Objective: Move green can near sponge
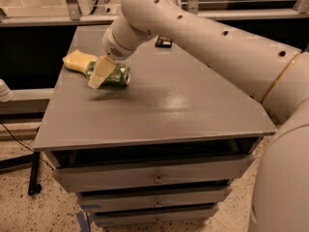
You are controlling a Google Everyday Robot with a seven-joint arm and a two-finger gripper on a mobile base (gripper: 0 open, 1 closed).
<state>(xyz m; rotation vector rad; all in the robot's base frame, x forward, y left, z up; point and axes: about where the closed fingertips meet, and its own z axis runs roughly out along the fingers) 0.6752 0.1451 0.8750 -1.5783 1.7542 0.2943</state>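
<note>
One green can [119, 75] is lying just beside the sponge [77, 60], upper left; my jaws are reaching around it there, tight or loose I cannot tell.

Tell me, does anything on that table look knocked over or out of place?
The green can lies on its side rather than standing, at the far left of the table, right beside the sponge. The robot's pincer is down at the can. Nothing looks spilled or damaged.
</note>
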